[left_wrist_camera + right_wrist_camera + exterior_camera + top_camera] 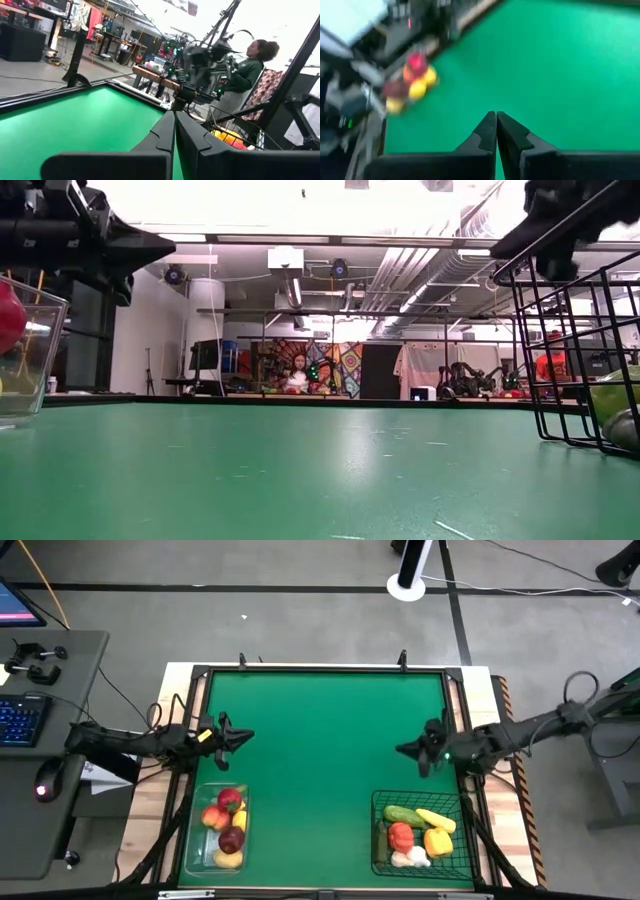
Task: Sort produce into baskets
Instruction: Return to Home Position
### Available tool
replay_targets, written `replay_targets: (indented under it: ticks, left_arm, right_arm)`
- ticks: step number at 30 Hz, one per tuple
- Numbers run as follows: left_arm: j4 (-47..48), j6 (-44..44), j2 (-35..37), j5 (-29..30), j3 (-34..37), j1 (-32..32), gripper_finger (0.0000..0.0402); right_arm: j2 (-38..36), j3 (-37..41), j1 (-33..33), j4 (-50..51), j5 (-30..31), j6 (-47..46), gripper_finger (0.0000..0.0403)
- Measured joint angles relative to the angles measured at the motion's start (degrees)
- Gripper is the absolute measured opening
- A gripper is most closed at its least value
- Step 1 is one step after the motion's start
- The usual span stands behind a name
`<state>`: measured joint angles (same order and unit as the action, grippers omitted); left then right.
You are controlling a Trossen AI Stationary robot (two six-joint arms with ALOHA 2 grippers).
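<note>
The produce lies in the two baskets at the table's near edge. Red apples (pixel 230 799) and yellow lemons (pixel 228 859) fill the clear bin (pixel 192 840) at near left. A green cucumber (pixel 404 815), a yellow pepper (pixel 437 840), a red tomato (pixel 400 836) and white garlic (pixel 410 858) lie in the black wire basket (pixel 377 840) at near right. My left gripper (pixel 245 736) hovers shut above the mat's left side, beyond the clear bin. My right gripper (pixel 400 749) hovers shut above the mat's right side, beyond the wire basket. Both hold nothing.
The green mat (pixel 320 740) lies bare between the two arms. A raised black frame (pixel 320 670) borders it. The low view shows the clear bin's wall (pixel 25 350) at one side and the wire basket (pixel 580 350) at the other. A person (pixel 250 70) stands beyond the table.
</note>
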<state>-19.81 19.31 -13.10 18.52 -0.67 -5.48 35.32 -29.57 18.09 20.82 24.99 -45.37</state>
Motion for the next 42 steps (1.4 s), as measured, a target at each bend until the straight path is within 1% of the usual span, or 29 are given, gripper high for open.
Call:
replay_targets:
  ticks: [2,4,10,14,18,20,23,26,28,31,34,36,42]
  left_arm:
    - [0.28,0.00,0.00,0.00,0.00,0.00,0.0001]
    - [0.69,0.00,0.00,0.01,0.00,0.00,0.0001]
    - [1.00,0.00,0.00,0.04,0.00,0.00,0.0001]
    - [1.04,0.02,0.00,0.09,0.00,0.00,0.0001]
    - [1.80,0.02,0.33,0.09,-0.02,0.00,0.0001]
    - [2.01,0.02,1.26,0.09,-0.02,0.00,0.0001]
    - [2.60,0.02,2.61,0.15,-0.04,-0.02,0.0001]
    - [3.35,0.02,4.69,0.15,-0.04,0.00,0.0001]
    - [4.00,0.02,6.33,0.15,-0.07,0.00,0.0001]
    - [7.12,0.03,8.94,0.15,-0.09,0.00,0.0001]
    - [13.54,0.03,12.83,0.13,-0.09,0.00,0.0001]
    - [16.77,-0.02,12.88,0.08,-0.07,0.07,0.0001]
    - [16.78,0.04,12.90,-0.72,-0.07,-0.32,0.0001]
  right_arm:
    - [-5.64,4.96,-4.06,-4.66,-0.67,4.33,0.0005]
    - [-11.08,8.91,-7.98,-7.06,-2.32,7.77,0.0002]
    - [-24.11,17.05,-16.80,-10.25,-10.56,17.16,0.0000]
    - [-29.63,20.49,-19.96,-10.82,-14.66,23.31,0.0000]
    - [-33.45,25.39,-21.64,-12.56,-16.08,24.86,0.0000]
    - [-33.68,26.38,-22.19,-16.10,-18.00,26.50,0.0000]
    - [-33.84,27.38,-22.37,-21.72,-19.48,32.04,0.0000]
    - [-33.83,27.85,-22.35,-19.52,-18.50,37.33,0.0000]
    - [-33.33,27.83,-22.35,-19.44,-18.55,38.72,0.0000]
    - [-33.05,27.83,-22.35,-19.42,-18.54,38.74,0.0000]
    - [-33.05,27.83,-22.35,-19.39,-18.58,37.25,0.0000]
    - [-33.05,27.83,-22.35,-19.39,-18.56,36.05,0.0000]
    - [-33.78,27.83,-21.89,-19.48,-18.52,35.10,0.0000]
